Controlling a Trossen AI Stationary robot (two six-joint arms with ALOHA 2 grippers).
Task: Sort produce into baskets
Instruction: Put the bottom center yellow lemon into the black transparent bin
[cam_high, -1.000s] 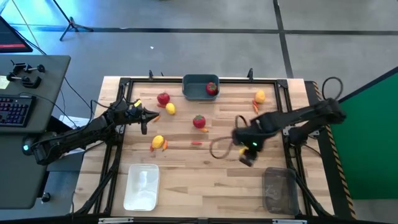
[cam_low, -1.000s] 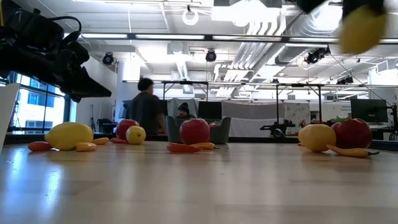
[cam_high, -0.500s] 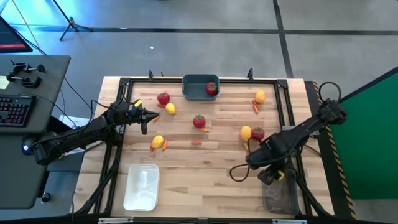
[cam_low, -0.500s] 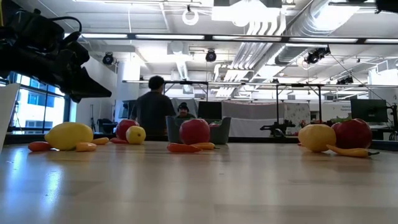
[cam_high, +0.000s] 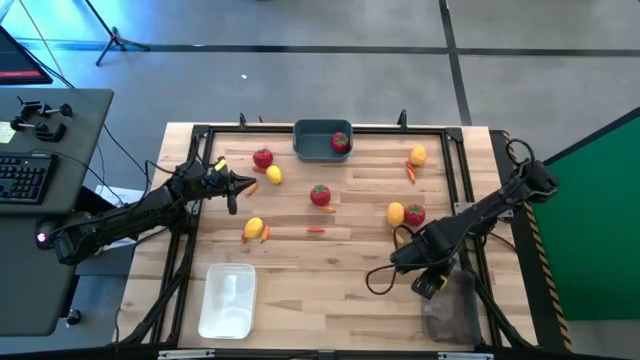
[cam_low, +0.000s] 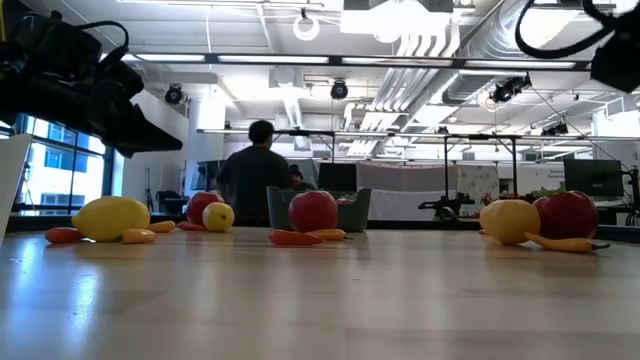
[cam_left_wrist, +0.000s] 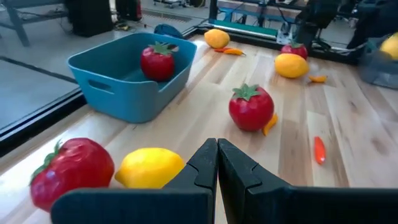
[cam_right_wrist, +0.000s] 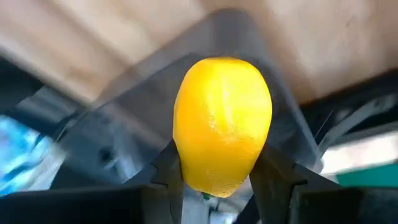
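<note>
My right gripper (cam_right_wrist: 221, 171) is shut on a yellow lemon (cam_right_wrist: 222, 112) above the smoky translucent basket (cam_high: 452, 312) at the table's near right corner. In the high view, this gripper (cam_high: 432, 282) hangs at the basket's far edge. My left gripper (cam_left_wrist: 216, 149) is shut and holds nothing, hovering at the far left near a red tomato (cam_left_wrist: 68, 171) and a lemon (cam_left_wrist: 149, 167). The blue basket (cam_high: 318, 140) at the far edge holds one tomato (cam_high: 341, 142). The white basket (cam_high: 228, 300) stands near left. More produce lies loose on the table. My right gripper pinches the lemon between its two fingers (cam_right_wrist: 166, 169), which press on the lemon's opposite sides (cam_right_wrist: 186, 155) near one end. The fingers slant downward from above. The lemon is lifted clear and sticks out past the fingertips over the smoky basket.
Loose produce: a tomato (cam_high: 320, 195) mid-table, a lemon (cam_high: 396, 212) and tomato (cam_high: 414, 214) right of centre, a lemon (cam_high: 417, 155) far right, a lemon (cam_high: 253, 228) on the left, and small orange peppers (cam_high: 316, 230). A black frame (cam_high: 455, 180) borders the table.
My right gripper has carried the lemon from the table's middle toward the near right corner and downward, tipping steeper, and now hangs over the smoky basket. It has stayed shut on the lemon.
</note>
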